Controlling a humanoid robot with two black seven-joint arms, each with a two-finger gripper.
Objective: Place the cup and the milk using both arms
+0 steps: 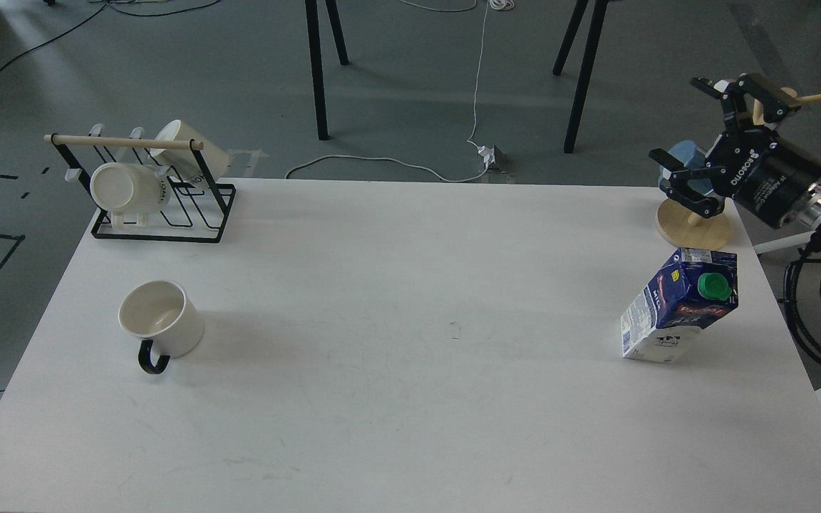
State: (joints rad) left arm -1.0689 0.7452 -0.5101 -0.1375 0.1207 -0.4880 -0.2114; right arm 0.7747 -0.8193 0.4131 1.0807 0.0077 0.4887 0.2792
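White table (410, 399) fills most of the view, nothing on its centre. Far left corner: black wire mug rack (161, 206) with wooden bar, two white lettered mugs (129, 187) hanging on it. Far right edge: round wooden stand (693, 226) with a blue mug (681, 158) partly hidden behind the arm. Right gripper (699, 139) hovers over that far right corner, fingers spread wide apart, holding nothing, well above and beyond the milk. Left arm and left gripper not visible at all. Milk (678, 305) stands upright near the right edge, green cap facing the camera, untouched. Cup (161, 319) sits left side, nearer than the rack, upright, black handle pointing toward the near edge, untouched. Progress judgement: basically at start, neither item grasped, both pickups and both placements left; right arm looks closest to going for the milk
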